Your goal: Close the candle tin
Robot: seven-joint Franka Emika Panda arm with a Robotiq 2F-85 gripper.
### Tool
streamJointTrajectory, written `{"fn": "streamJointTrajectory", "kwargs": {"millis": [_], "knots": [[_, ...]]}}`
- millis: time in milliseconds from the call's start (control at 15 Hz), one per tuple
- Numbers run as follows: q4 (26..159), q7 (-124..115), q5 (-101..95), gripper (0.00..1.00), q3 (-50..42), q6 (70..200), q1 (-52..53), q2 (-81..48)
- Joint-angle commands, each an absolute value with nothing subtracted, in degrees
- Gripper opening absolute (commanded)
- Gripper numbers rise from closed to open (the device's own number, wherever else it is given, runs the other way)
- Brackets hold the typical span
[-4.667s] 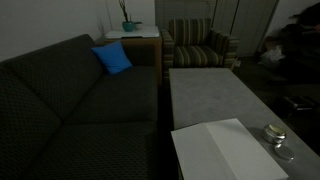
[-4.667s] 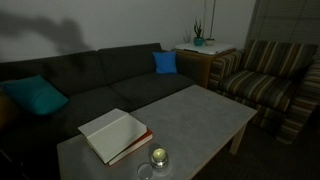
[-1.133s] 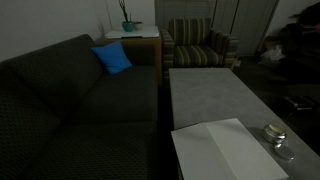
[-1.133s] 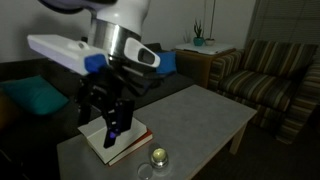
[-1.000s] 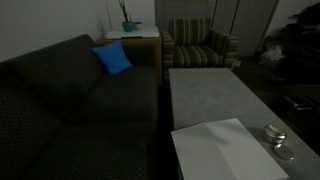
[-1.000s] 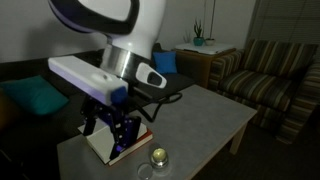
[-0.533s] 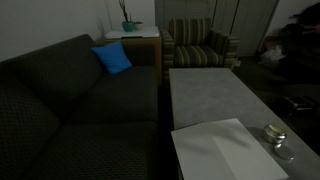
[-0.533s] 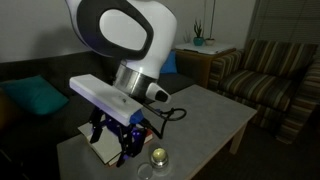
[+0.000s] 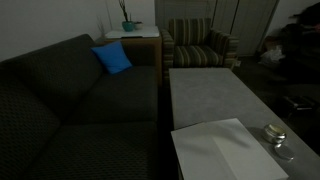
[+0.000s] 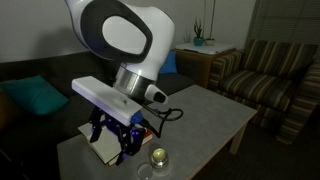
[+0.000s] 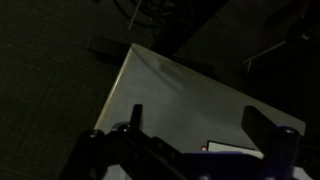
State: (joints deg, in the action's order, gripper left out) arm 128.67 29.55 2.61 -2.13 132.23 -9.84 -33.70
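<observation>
Pincer (image 10: 120, 148) spread, high above the table; candle tin (image 10: 158, 156): small, round, pale, lighter top.

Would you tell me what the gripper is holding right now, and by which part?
Nothing: the gripper is open and empty over the book, apart from the candle tin on the table.

The candle tin (image 10: 158, 156) sits on the table (image 10: 205, 112) beside the book (image 9: 218, 150).
</observation>
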Motion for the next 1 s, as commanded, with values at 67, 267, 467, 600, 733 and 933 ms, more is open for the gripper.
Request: {"fn": "streamJointTrajectory", "kwargs": {"millis": [67, 267, 467, 600, 733, 933], "knots": [[121.1, 31.4, 3.2, 1.00, 2.0, 130.3, -12.9, -42.9], [115.9, 29.9, 3.3, 1.00, 3.0, 129.2, -13.3, -49.5], [111.3, 25.3, 3.4, 1.00, 2.3, 128.6, -12.5, -55.3], [113.7, 25.4, 2.0, 1.00, 2.4, 130.3, -12.3, -53.5], [112.0, 24.9, 1.9, 1.00, 2.4, 130.2, -12.3, -55.5], [111.3, 24.8, 2.0, 1.00, 2.4, 129.9, -12.3, -55.8]]}}
